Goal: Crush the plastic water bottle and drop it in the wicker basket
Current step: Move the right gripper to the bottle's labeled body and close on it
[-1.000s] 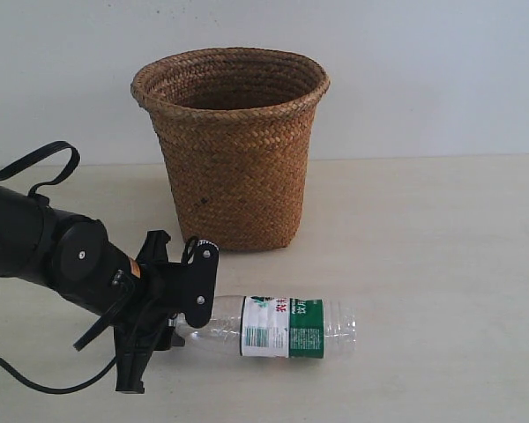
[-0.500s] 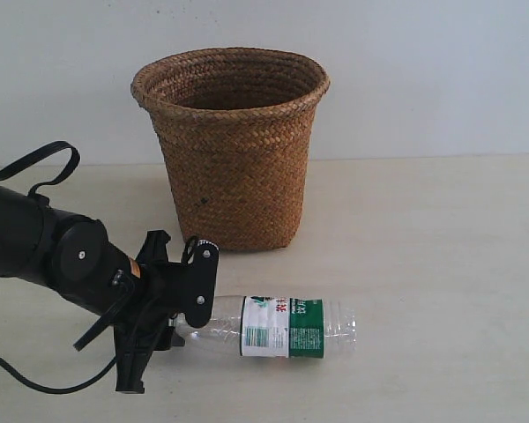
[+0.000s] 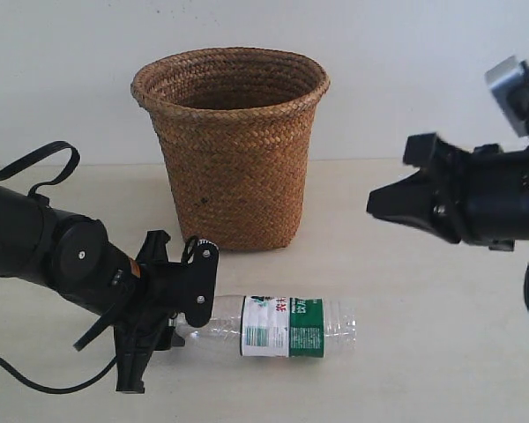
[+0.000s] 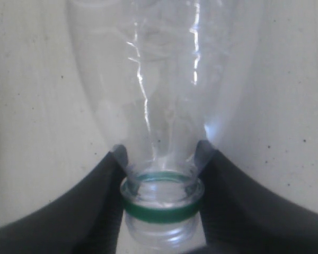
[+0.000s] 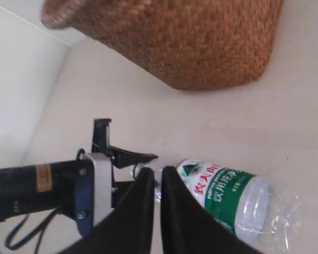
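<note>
Plastic water bottle, lying on its side on the table in front of the wicker basket and apart from it, its neck clamped by the left gripper.
Material: thin clear ribbed plastic, smooth and glossy, with a white-and-green wrap label, a green neck ring and a creased base end; no cap is in view. Basket: coarse brown weave, tapered, flared braided rim, upright. Right gripper: raised above the table to the bottle's right, fingers drawn almost together, holding nothing. Risks, as judged: held by the neck alone, the slick body may pivot or skid when pressed; springy walls may rebound after crushing; a long bottle may catch the rim, or nudge the light basket over.
</note>
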